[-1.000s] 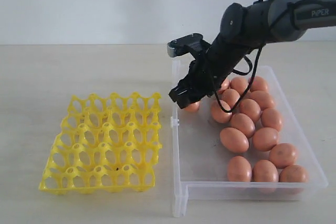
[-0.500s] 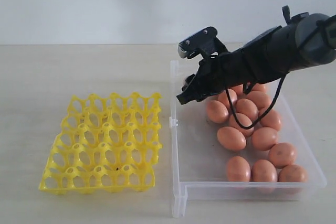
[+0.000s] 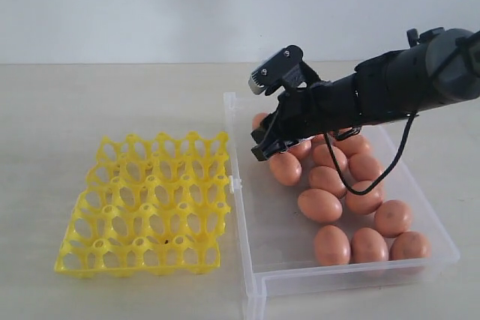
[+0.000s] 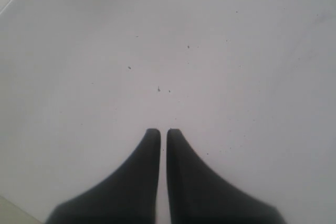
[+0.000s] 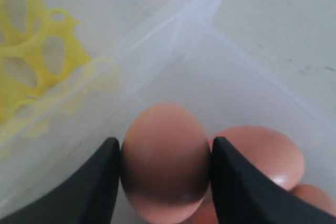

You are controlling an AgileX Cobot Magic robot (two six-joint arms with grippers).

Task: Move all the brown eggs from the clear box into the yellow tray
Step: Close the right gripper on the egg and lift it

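Closest to me, my right gripper (image 5: 165,145) has its two black fingers (image 5: 89,182) pressed against either side of one brown egg (image 5: 165,161), so I am closed on it at about its widest part. Its shell is smooth, orange-brown and matte, with a darker shade toward the end nearest my wrist. Just beside it, touching or nearly so, lies a second egg (image 5: 262,156) of the same colour, with a pale glint on its shell. Beyond both runs the low transparent wall of the clear box (image 5: 157,40), meeting another wall at a rounded corner. Past that wall I see the blurred bright lattice of the yellow tray (image 5: 31,61) on the pale table. My left gripper (image 4: 163,132) faces a plain grey-white upright surface with a few dark specks; its fingers stand almost together, only a thin slit between them, gripping nothing. In the exterior view my right gripper (image 3: 264,144) reaches into the far left part of the clear box (image 3: 274,215). A dozen or so brown eggs (image 3: 328,179) lie clustered toward the box's right side, some touching. The yellow tray (image 3: 146,204) sits just left of the box on the beige table (image 3: 112,103), its cups and pointed posts forming an open grid.
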